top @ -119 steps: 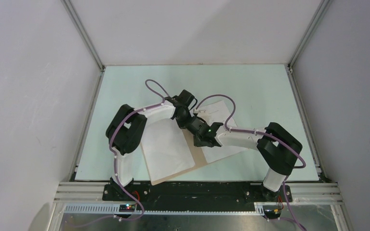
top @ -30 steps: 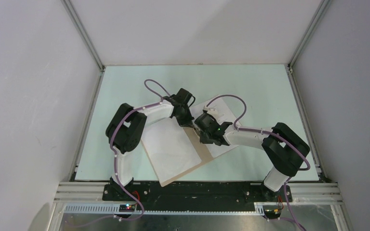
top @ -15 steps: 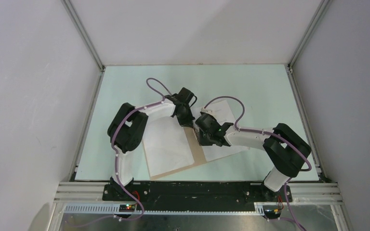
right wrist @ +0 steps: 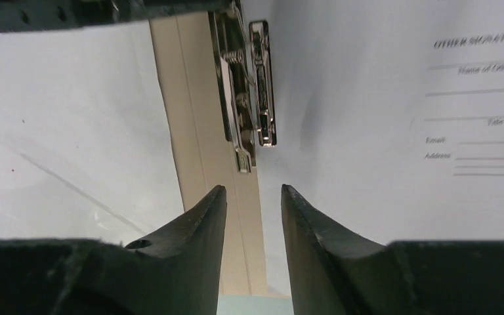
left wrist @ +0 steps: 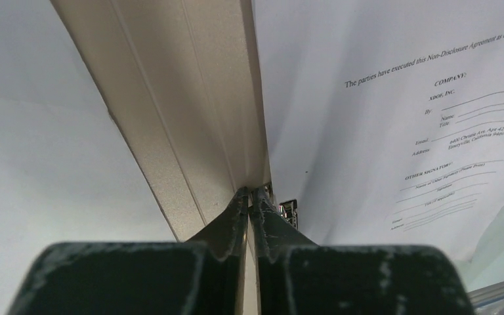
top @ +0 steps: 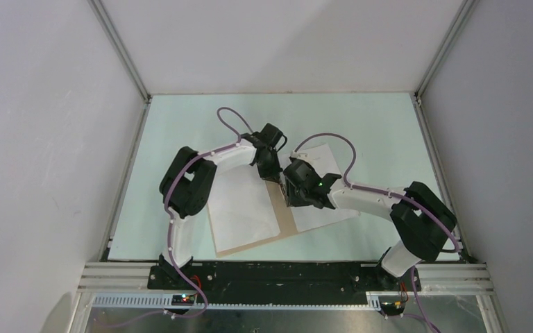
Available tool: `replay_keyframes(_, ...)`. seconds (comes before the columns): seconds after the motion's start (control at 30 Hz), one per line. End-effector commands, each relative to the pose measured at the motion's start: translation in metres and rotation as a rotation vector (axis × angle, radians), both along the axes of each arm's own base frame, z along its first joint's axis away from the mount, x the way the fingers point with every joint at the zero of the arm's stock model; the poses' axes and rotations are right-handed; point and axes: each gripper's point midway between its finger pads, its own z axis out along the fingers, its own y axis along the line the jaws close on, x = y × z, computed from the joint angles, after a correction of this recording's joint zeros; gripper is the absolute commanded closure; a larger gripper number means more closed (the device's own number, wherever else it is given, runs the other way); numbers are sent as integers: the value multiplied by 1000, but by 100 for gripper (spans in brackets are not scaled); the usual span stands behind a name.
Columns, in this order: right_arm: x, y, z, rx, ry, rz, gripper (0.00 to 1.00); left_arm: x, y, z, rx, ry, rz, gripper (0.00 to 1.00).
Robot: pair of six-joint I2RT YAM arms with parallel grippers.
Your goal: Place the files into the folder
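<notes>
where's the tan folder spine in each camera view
top: spine at centre, slanting toward the near edge
left wrist: upper middle
right wrist: left of centre
shared landmark: printed sheet along its right side

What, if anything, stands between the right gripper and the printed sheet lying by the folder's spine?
Nothing visible does. The open right gripper hangs right over the printed sheet's edge, by the folder's tan spine; the metal clip lies just ahead.
</notes>
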Motion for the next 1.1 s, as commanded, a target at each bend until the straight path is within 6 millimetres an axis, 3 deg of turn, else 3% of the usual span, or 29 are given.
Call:
replay_keyframes(0.0, 24, 2, 23, -37, -114, 11, 56, 8, -9, 23, -22, -55, -61, 89)
replay_keyframes(0.1, 32, 2, 14, -105, -146, 30, 50, 15, -11, 44, -45, -93, -65, 78)
replay_keyframes(0.27, 46, 10, 17, -181, -220, 55, 44, 28, 8, 77, -91, -143, -19, 62)
replay_keyframes(0.4, 54, 23, 21, -227, -268, 84, 43, 37, 32, 96, -112, -174, 33, 61)
replay_keyframes(0.53, 61, 30, 18, -341, -298, 101, 46, 37, 63, 99, -110, -170, 92, 61)
replay_keyframes(0.73, 56, 32, -2, -492, -267, 118, 53, 30, 107, 100, -102, -164, 176, 62)
replay_keyframes(0.9, 55, 37, -7, -538, -277, 133, 70, 26, 144, 101, -85, -175, 256, 62)
replay_keyframes(1.07, 56, 34, -9, -611, -281, 128, 71, 19, 170, 95, -63, -169, 304, 63)
